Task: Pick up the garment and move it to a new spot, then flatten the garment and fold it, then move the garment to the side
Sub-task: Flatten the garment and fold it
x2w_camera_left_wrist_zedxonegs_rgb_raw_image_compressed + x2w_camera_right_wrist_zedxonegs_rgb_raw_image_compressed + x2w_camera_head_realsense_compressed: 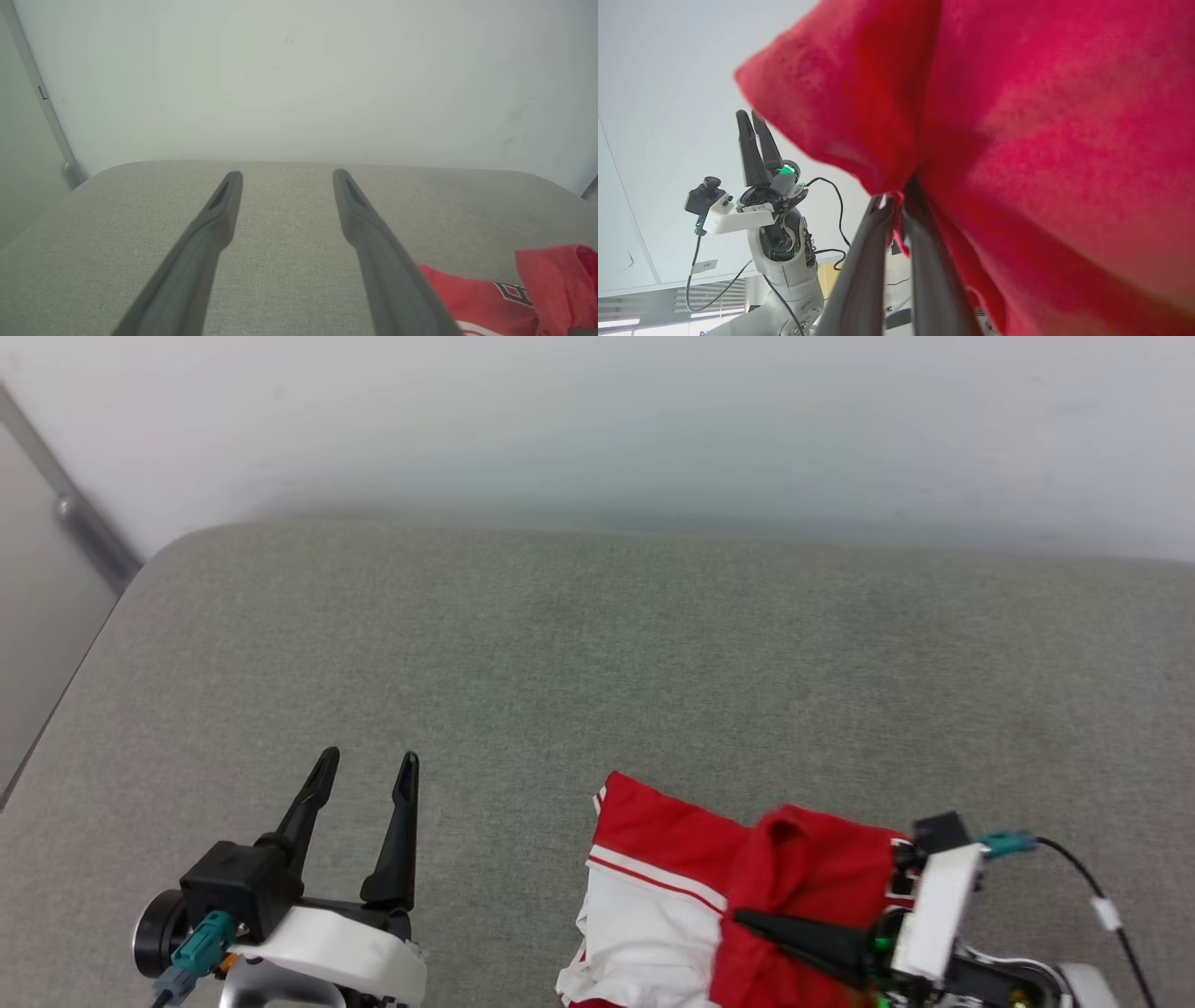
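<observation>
Your right claw (896, 201) is clamped on a fold of the garment (672, 835). In the right wrist view, red cloth is squeezed between the two dark fingers (859, 270), jaws almost together, and fabric billows over the top and right of that view. In the head view that claw sits at 5 o'clock, lying sideways, its visible finger pointing to about 9 o'clock, with a red bunch humped over it.

The garment is at 5 o'clock on the grey fabric-covered worktop (560, 644), near the front edge, crumpled, not flat. The red part is toward 12 o'clock and the white panel (644, 919) is toward 7 o'clock of the heap. A white red-striped trim (653, 870) runs between them. The frame edge cuts off the bottom of the heap, so you can't tell how much rests on the worktop. The left wrist view catches the garment at 4 o'clock, with a bit of black-and-white print (511, 293), unreadable.

Your left claw (368, 758) is spread wide, nothing between the fingers. It's at 7 o'clock in the head view, fingers pointing to about 12 o'clock, well apart from the garment, over bare worktop. In the left wrist view both fingers are spread with grey surface between them, and the white wall (597, 420) is beyond at 12 o'clock. A grey rail (84, 523) runs along the wall at 10 o'clock. A black cable (1088, 882) loops off the right wrist at 4 o'clock.
</observation>
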You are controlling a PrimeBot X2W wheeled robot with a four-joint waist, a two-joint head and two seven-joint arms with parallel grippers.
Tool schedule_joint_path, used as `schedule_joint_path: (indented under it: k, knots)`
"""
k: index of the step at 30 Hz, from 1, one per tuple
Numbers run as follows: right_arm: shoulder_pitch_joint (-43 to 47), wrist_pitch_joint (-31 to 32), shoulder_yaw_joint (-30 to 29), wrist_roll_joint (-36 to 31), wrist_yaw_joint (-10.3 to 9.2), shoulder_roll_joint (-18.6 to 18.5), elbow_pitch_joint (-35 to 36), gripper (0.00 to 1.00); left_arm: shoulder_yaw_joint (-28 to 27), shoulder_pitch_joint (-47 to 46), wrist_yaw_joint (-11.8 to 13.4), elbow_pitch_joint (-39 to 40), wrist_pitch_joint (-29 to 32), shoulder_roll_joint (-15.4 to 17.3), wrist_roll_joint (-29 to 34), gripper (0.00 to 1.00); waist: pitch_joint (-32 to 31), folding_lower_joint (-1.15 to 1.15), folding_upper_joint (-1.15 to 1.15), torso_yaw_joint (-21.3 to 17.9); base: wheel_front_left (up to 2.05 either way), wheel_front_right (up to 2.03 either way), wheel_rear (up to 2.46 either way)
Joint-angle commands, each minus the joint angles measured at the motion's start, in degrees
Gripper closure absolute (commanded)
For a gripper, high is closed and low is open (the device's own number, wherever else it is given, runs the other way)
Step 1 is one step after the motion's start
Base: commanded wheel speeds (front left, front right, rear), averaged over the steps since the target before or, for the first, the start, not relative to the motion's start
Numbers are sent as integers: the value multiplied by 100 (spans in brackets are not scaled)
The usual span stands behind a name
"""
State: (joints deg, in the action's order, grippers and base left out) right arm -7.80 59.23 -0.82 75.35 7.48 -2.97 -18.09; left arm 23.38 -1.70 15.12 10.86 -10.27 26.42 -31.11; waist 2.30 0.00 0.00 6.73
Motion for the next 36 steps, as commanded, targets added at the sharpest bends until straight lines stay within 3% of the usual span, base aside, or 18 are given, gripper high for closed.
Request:
schedule_joint_path:
  k: [1,7,12,13,14,18,23,29,36]
  knots:
    - [-151,-187,254,124,2,12,-98,100,5,-107,-31,-13,-23,-15,-26,0,75,0,0,76,0,0,0]
    - [-595,-883,1318,317,2,10,-540,100,33,-244,-81,-74,-54,-58,-39,0,266,0,0,177,0,0,0]
    - [-821,-1351,1852,345,2,13,-919,100,58,-313,-129,-172,-107,-108,-66,0,364,0,0,200,0,0,0]
    - [-865,-1423,1927,328,2,11,-954,73,62,-325,-131,-188,-114,-118,-69,0,378,0,0,196,0,0,0]
    - [-888,-1478,1992,356,2,9,-990,2,66,-335,-131,-206,-122,-127,-71,0,387,0,0,191,0,0,0]
    - [-980,-1691,2192,337,2,9,-952,0,66,-337,-148,-274,-150,-120,-72,0,386,0,0,142,0,0,0]
    - [-1145,-2037,2471,-238,2,-104,-584,0,57,-288,-148,-319,-151,-58,-71,0,303,0,0,23,0,0,0]
    - [-1281,-3498,2660,-2200,2,-725,-263,0,45,-197,-55,-327,-176,-69,-46,0,140,0,0,-82,0,0,0]
    - [-1013,-4952,1587,-4135,1,-1126,-156,0,-85,-23,54,-372,-264,-20,-51,0,12,0,0,-305,0,0,0]
